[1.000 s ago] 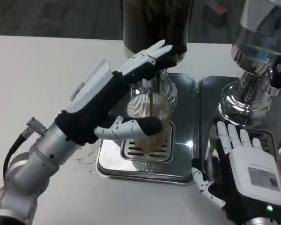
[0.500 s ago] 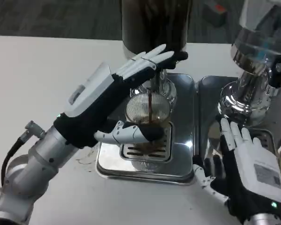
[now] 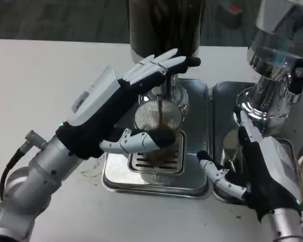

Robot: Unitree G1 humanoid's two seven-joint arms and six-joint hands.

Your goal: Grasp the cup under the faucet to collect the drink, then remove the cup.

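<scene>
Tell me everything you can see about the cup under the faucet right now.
The cup is clear and ribbed, glass or plastic by its look, standing upright on the slotted grate of the metal drip tray, directly below the dark dispenser's faucet. A thin brown stream falls into its open top, and brown liquid shows low inside. The left hand is open beside it: thumb across the front, fingers raised well above the rim. Its base shows below the thumb.

A white table (image 3: pixel 45 85) carries two steel drip trays side by side. The second tray (image 3: pixel 227 101), on the right, bears a chrome-based dispenser (image 3: pixel 270 75) with a clear upper vessel. Beyond the table's far edge lies dark carpet (image 3: pixel 60 20), with a small grey-and-red object (image 3: pixel 231 11) on it.
</scene>
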